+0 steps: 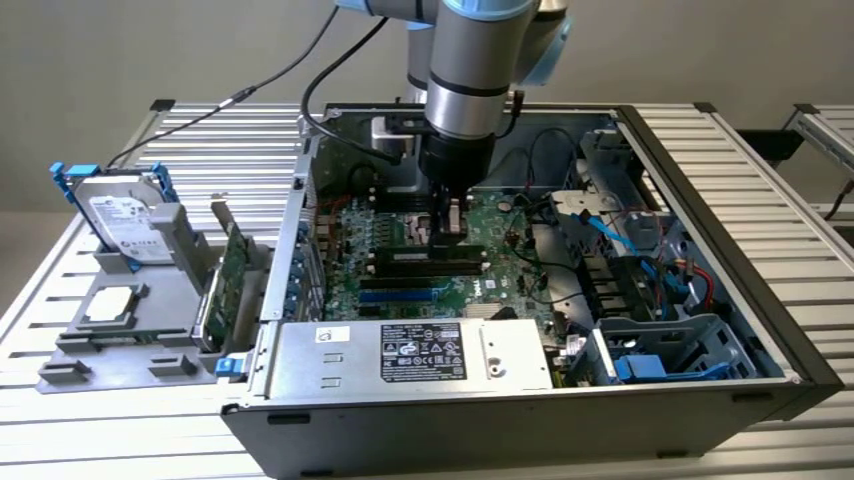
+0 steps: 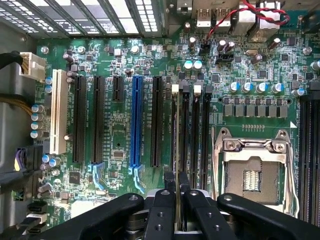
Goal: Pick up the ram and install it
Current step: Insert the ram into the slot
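Edgewise, ram (image 2: 178, 140) between jaws, slots (image 2: 196, 140) close alongside

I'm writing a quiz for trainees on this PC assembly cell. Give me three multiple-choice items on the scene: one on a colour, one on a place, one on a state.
1. What colour are the rails on the hard drive?
A. red
B. yellow
C. blue

2. Where is the ram?
A. beside the hard drive
B. between the fingers of the gripper, at the memory slots
C. in a person's hand

3. The CPU socket is:
A. bare
B. under a fan
C. covered by a cooler

Answers:
1 C: blue rails flank the drive.
2 B: the stick stands edge-on between the fingers.
3 A: its contacts show.
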Tool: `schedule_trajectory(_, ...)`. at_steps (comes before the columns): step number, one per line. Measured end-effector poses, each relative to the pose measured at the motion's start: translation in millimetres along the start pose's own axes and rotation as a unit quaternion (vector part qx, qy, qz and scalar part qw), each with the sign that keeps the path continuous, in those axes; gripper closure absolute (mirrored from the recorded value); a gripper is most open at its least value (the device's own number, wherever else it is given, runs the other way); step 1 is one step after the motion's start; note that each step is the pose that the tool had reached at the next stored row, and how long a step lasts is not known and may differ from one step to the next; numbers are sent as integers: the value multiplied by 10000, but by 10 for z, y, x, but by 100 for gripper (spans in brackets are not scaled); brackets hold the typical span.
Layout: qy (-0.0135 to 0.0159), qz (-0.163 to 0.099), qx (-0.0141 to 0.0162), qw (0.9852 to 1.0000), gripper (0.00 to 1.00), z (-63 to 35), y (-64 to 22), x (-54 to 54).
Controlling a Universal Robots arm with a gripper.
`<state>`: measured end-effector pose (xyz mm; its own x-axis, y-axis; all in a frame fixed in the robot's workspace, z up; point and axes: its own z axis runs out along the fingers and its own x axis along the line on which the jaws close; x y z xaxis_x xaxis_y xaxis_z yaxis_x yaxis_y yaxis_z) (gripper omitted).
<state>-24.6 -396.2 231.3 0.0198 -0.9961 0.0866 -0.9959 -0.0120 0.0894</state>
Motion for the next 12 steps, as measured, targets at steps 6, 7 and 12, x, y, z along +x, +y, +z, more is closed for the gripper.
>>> schedule_trajectory(6,26,1,41,10000,86,22,16,-2)
schedule_trajectory(7,29,1,43,10000,86,26,22,-2)
schedule_trajectory(12,39,2,47,10000,86,40,41,-4)
